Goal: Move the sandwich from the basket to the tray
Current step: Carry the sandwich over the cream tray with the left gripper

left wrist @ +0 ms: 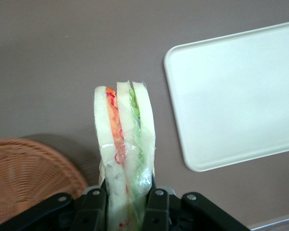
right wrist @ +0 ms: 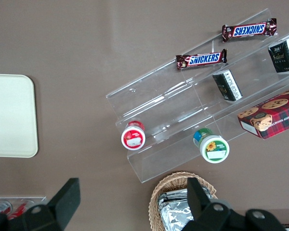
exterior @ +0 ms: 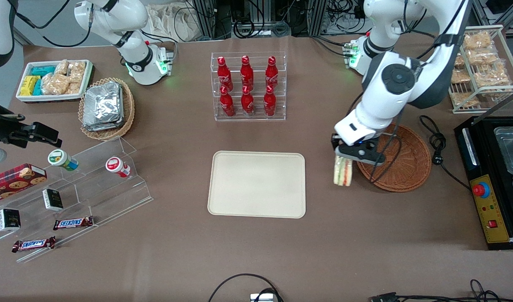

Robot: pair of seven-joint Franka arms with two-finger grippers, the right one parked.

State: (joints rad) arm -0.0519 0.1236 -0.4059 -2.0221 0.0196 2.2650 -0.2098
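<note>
Between tray (exterior: 256, 184) and basket (exterior: 403, 161), over bare tabletop, my gripper (exterior: 345, 158) clamps the sandwich (exterior: 342, 171) by its top, clear of both edges. From my wrist, its orange, red and green layers show; the front view shows them smaller.

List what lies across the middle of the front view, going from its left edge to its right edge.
Clear tiered stand → tray → sandwich, held in the shut gripper → basket → black machine with a red button.
</note>
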